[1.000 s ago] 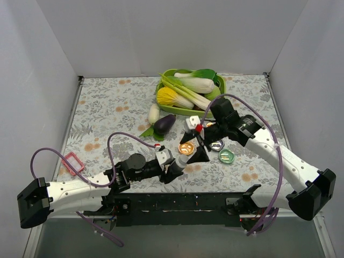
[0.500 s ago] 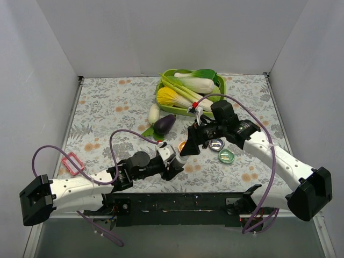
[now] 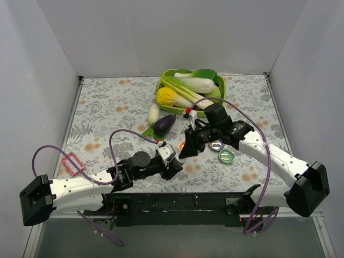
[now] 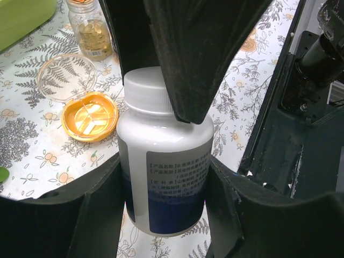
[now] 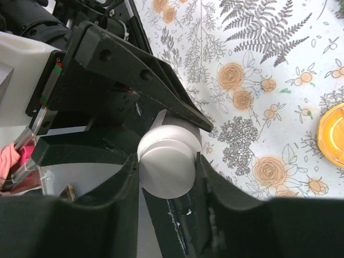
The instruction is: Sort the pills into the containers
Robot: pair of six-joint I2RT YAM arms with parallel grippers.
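- Biggest risk imo: the cap [image 5: 166,166] won't turn free and the whole pill bottle [image 4: 164,166] spins inside the left tool [image 4: 164,180] instead. The bottle is smooth white plastic w/ a glossy label, so the side grip could slip.
- If the right tool [image 5: 165,161] sits off-centre on the cap, a twist could tip the bottle over or yank it out of the other arm's hold.
- If the cap pops suddenly, pills could scatter over the flowery desk [image 3: 107,107]. Can't see inside the bottle tho, so no idea how full it is.
- The 2 arms are packed v close together, so a big wrist turn could knock the orange dish [image 4: 88,119] just beside the bottle.
- Left tool: partly closed, clamping the bottle body from both sides and holding it upright near the desk's front edge.
- Right tool: comes in from above, fingers pinched on either side of the cap; looks like contact on both sides.
- Blue dish [image 3: 216,144] and green dish [image 3: 226,156] sit a bit further right, under the right arm.
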